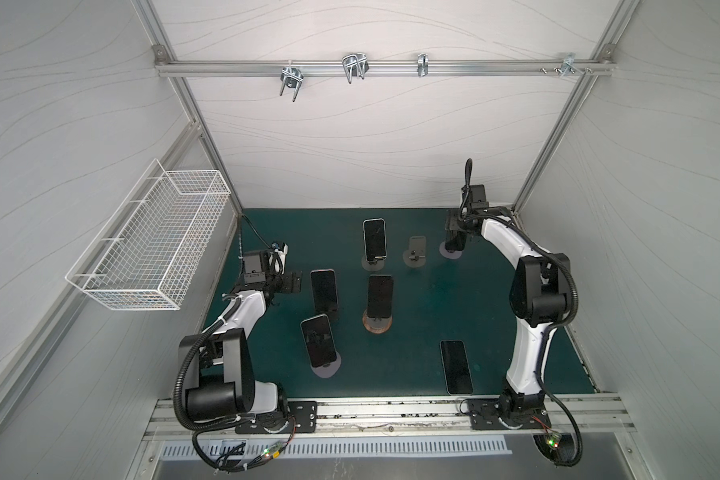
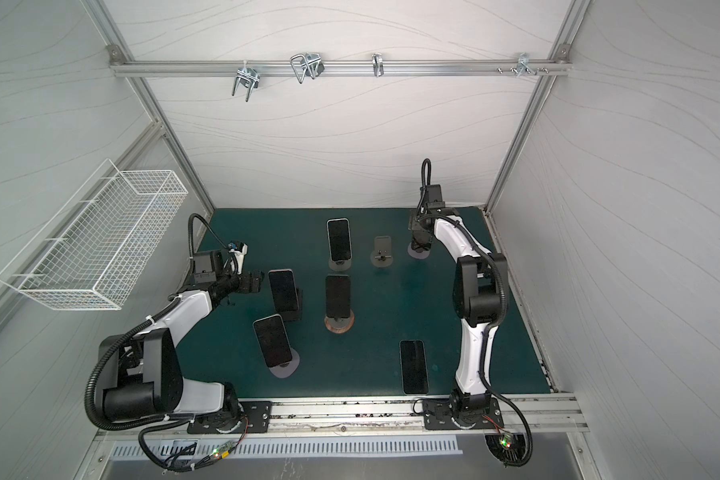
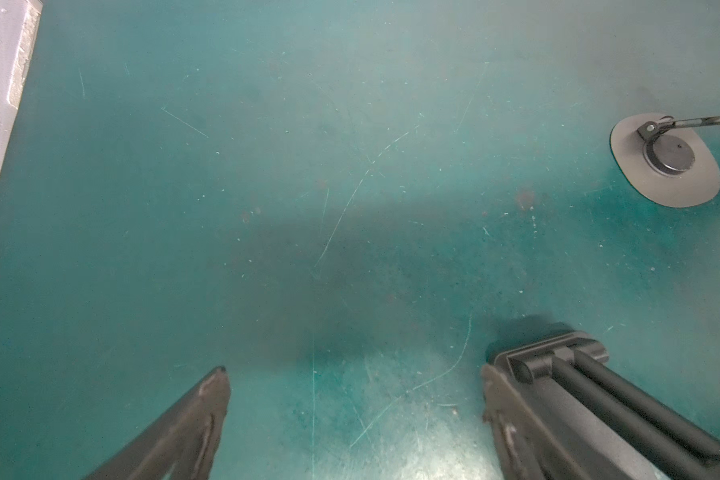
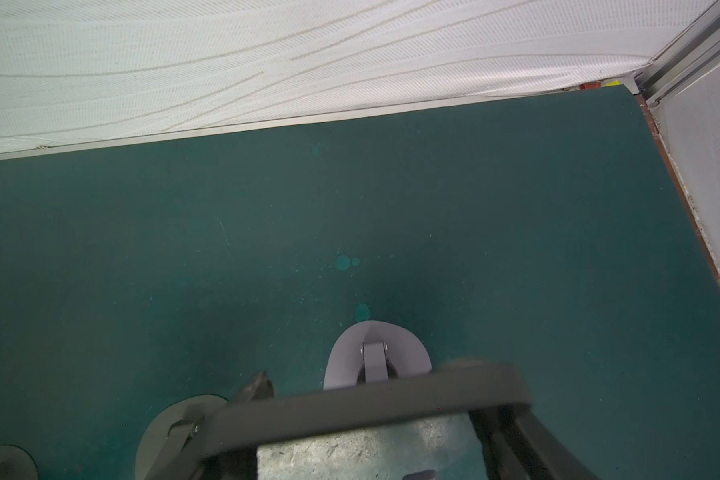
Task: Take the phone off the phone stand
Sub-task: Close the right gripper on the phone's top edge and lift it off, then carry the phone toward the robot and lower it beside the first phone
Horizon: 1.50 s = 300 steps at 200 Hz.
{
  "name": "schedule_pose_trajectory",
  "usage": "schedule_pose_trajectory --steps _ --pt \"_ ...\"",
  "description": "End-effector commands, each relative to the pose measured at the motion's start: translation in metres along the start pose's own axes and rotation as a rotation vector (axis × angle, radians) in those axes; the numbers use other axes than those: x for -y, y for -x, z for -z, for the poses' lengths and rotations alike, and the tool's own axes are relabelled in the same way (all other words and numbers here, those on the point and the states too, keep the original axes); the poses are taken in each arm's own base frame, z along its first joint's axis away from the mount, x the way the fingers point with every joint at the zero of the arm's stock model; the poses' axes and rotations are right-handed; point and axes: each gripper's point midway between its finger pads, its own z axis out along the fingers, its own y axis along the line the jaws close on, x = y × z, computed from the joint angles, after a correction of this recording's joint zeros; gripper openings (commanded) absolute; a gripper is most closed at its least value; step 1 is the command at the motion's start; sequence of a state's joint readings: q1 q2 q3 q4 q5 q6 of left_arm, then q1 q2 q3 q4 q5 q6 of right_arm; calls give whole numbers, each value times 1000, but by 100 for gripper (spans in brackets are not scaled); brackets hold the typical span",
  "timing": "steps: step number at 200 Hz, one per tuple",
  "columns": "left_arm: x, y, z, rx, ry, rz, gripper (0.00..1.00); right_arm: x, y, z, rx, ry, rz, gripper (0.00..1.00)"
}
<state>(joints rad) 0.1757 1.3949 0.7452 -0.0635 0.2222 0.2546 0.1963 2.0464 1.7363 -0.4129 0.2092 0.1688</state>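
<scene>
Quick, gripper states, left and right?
Left gripper: open, holding nothing.
Right gripper: closed on the phone, over its stand.

Soft even light, faint shadows, blurred phone (image 4: pixel 371 409) up close

Six phones (image 1: pixel 374 240); six stands (image 1: pixel 416 249); two robot arms (image 1: pixel 528 291); one wire basket (image 1: pixel 150 245); four rail hooks (image 1: pixel 353 66).

No writing, label, brand, number or sign can be read anywhere, neither on any phone (image 1: pixel 374 240) nor on any phone stand (image 1: pixel 416 251).
</scene>
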Motion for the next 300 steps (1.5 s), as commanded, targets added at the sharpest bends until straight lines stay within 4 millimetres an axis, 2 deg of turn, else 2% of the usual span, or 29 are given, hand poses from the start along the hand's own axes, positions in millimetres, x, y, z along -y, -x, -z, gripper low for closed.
schedule_pose_trajectory --steps 1,51,101,173,192,221,263,300 --pt "0 14 3 41 -9 -23 96 -3 26 30 63 7 -8 70" --pt "-1 15 3 42 -8 -23 96 -6 43 58 110 22 -11 68" --pt "0 14 3 41 -10 -25 96 -15 46 87 133 51 -25 67" --pt "-1 14 1 31 -8 -21 95 -52 18 130 124 124 4 67" --pt "-1 15 1 34 -6 -20 95 -64 6 138 104 143 25 67" --pt "-1 16 1 36 -5 -21 95 -81 -24 146 49 156 66 68" --pt "-6 15 -1 22 14 -5 95 -106 -77 158 -85 217 109 69" --pt "-6 15 -1 20 12 -2 95 -115 -123 170 -197 229 140 69"
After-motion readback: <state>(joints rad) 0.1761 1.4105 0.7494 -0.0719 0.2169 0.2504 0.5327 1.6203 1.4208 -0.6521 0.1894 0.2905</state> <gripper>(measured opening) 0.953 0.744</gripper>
